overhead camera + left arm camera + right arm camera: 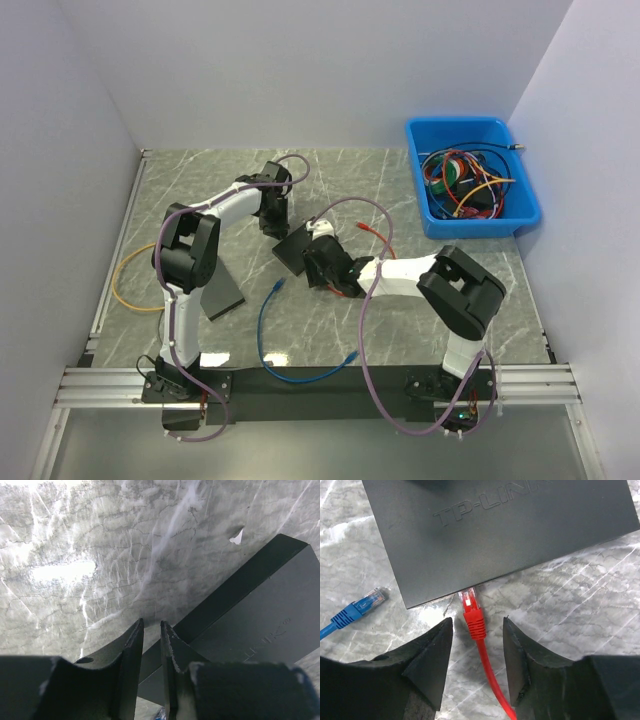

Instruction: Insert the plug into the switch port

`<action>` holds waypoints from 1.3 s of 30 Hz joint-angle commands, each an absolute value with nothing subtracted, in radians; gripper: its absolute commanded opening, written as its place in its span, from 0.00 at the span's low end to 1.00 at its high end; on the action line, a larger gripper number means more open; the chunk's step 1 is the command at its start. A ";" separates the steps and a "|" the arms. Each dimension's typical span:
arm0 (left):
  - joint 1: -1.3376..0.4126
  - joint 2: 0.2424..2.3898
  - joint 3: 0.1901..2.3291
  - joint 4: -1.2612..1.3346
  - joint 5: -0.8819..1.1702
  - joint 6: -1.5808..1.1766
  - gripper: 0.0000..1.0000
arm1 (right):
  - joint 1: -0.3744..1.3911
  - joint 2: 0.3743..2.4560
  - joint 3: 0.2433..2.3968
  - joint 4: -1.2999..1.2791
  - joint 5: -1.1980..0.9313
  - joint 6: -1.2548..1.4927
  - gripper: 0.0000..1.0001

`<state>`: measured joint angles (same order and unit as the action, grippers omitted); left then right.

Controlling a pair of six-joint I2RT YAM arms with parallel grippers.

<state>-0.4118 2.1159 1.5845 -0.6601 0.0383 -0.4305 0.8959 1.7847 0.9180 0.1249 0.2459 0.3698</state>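
The black TP-LINK switch [510, 535] lies flat on the marble table; it also shows in the top view [295, 248]. The red plug [471, 605] has its clear tip at or just inside the switch's near edge, with its red cable trailing back. My right gripper [477, 621] is open, its fingers either side of the plug's boot without touching it. My left gripper [151, 626] is shut to a narrow gap with nothing in it, at the switch's [260, 625] far side. In the top view it [277, 222] sits just behind the switch.
A blue cable's plug [369, 601] lies left of the red one; its cable [268, 335] loops toward the front. A yellow cable [130, 285] and a flat black plate [222, 295] lie at the left. A blue bin [470, 225] of cables stands at the back right.
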 commanded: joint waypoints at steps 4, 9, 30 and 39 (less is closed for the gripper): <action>-0.411 2.157 1.585 -0.750 0.060 -0.419 0.27 | 0.916 1.786 0.902 0.159 0.264 0.400 0.47; -0.411 2.158 1.583 -0.749 0.064 -0.419 0.27 | 0.939 1.793 0.894 0.170 0.268 0.394 0.23; -0.483 2.163 1.549 -0.747 0.068 -0.414 0.25 | 0.874 1.953 1.341 -0.040 0.400 0.313 0.00; -0.500 2.169 1.537 -0.744 0.064 -0.416 0.25 | 0.824 2.008 1.485 -0.057 0.356 0.370 0.00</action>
<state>-0.4168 2.1235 1.5852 -0.5957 -0.0860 -0.4053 0.8474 2.0045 1.3560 -0.3382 0.3069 0.3290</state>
